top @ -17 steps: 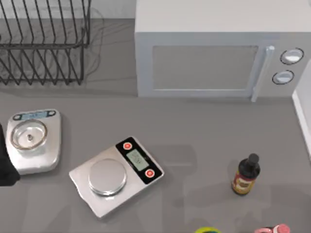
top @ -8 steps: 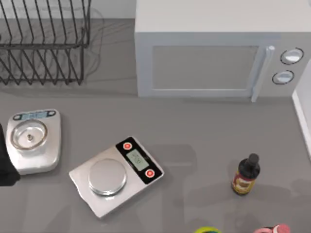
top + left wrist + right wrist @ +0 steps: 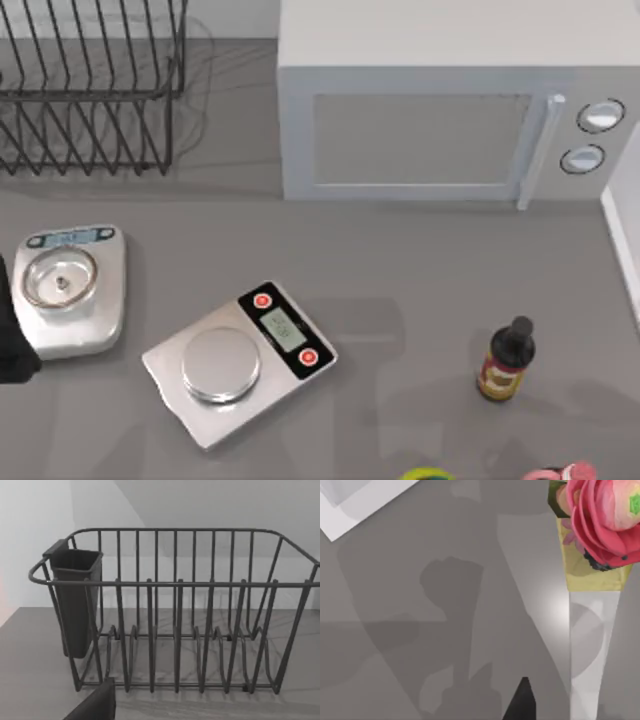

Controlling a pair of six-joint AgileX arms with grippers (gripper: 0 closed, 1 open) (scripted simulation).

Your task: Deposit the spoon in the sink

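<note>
Top view had not changed over the last second: the grey-topped table (image 3: 420, 290) held a silver kitchen scale (image 3: 238, 360) and a dark sauce bottle (image 3: 506, 360). No spoon or sink was visible, and neither gripper's opening could be judged. The task looked unstarted.

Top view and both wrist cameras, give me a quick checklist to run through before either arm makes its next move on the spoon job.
1. Spoon located: not ok. None of the views gives me a spoon to aim at.
2. Sink located: not ok. I see a dish rack, not a sink.
3. Left arm position: ok. A dark part of it sits at the table's left edge, beside the small scale.
4. Left gripper fingers: cannot tell.
5. Right gripper fingers: cannot tell; a dark tip shows above the table near the pink flower.
6. Obstacles mid-table: ok to note. Flat scale, sauce bottle and microwave stand apart.
</note>
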